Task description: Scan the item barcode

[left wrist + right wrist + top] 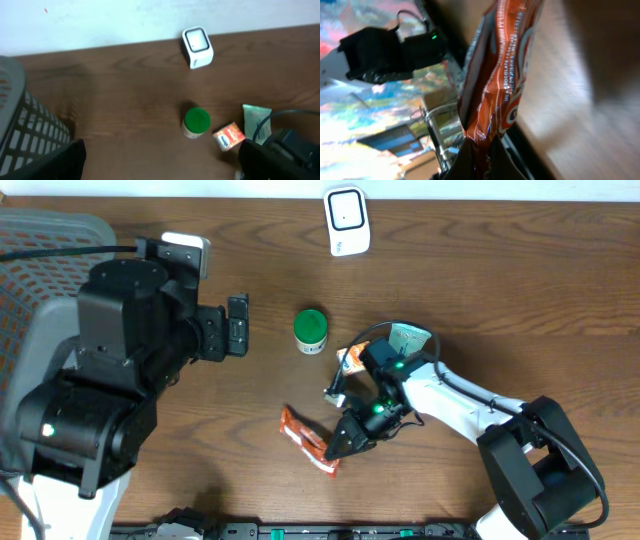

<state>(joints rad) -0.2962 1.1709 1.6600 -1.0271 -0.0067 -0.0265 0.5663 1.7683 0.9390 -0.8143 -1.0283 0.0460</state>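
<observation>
Left gripper (239, 325) is parked near the basket (40, 240), fingers spread, nothing held, probably to leave room. Orange chocolate wrapper (308, 440) is pinched by one end in the right gripper (340, 446) at front-centre, presumably so the print is exposed. Scanner (347, 222) is well apart at the far edge; barcode not yet presented.

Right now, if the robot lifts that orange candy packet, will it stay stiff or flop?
Probably stay stiff: the orange candy packet looks like a wafer bar in thin, crinkled foil, and though the right pincer pinches only one end, the rest sticks out straight. It seems flat and light. Its shiny skin might slip a little.
</observation>
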